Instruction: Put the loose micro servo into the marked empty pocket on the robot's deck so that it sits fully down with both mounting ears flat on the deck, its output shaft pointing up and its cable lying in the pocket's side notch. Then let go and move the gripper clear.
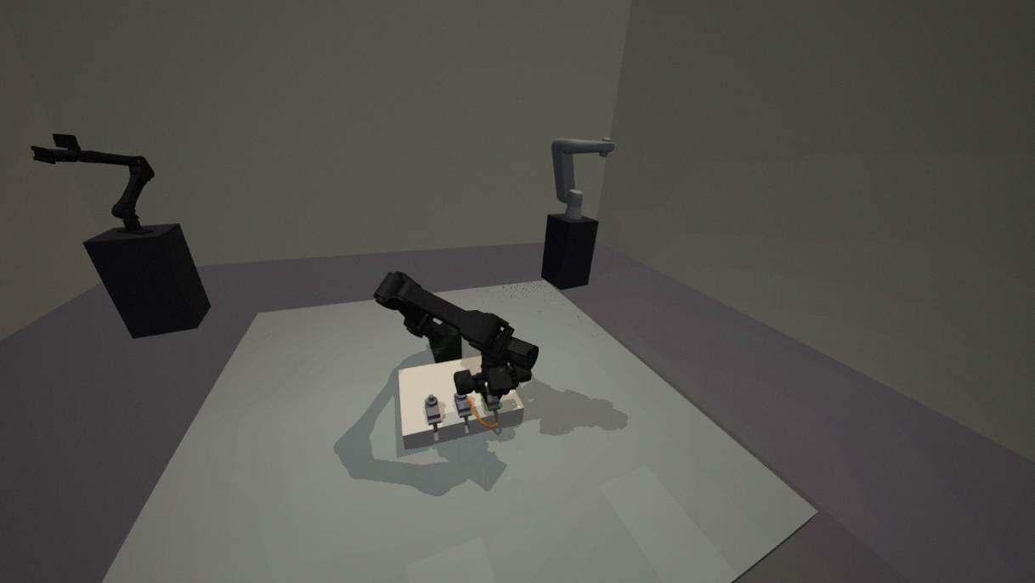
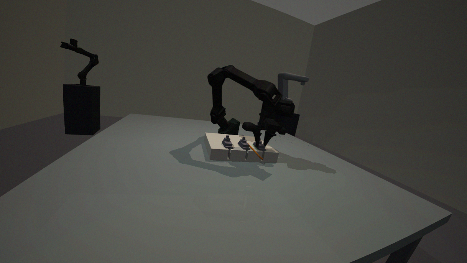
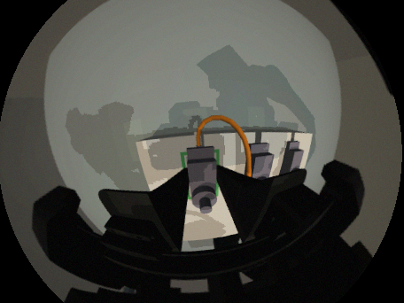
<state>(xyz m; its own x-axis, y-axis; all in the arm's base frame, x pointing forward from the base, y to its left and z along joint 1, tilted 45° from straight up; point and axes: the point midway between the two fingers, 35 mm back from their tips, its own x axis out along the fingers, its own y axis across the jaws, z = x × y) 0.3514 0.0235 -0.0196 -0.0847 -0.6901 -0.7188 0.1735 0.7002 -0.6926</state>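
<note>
My gripper [image 1: 494, 396] [image 2: 261, 146] [image 3: 201, 170] is shut on the loose micro servo [image 1: 493, 405] [image 2: 261, 148] [image 3: 202, 174], low at the right end of the cream deck [image 1: 423, 382] [image 2: 219, 155] [image 3: 221, 221]. The servo sits within the green pocket outline [image 3: 182, 160], output shaft up, its body mostly sunk and about level with its neighbours. The fingers hide part of it; I cannot tell if both ears are flat. Its orange cable [image 1: 480, 419] [image 2: 255, 152] [image 3: 219, 118] leaves the front end near the side notch [image 2: 263, 155], arching sideways beyond the deck's front edge, not clearly in the notch.
Two seated servos stand beside the pocket: the nearer one [image 1: 461, 405] [image 2: 243, 143] [image 3: 262, 165] and the farther one [image 1: 432, 410] [image 2: 227, 142] [image 3: 292, 159]. The cable loops close to the nearer one. The deck rests on a pale table [image 1: 289, 492] [image 2: 163, 209]. Two other arms stand on black pedestals behind.
</note>
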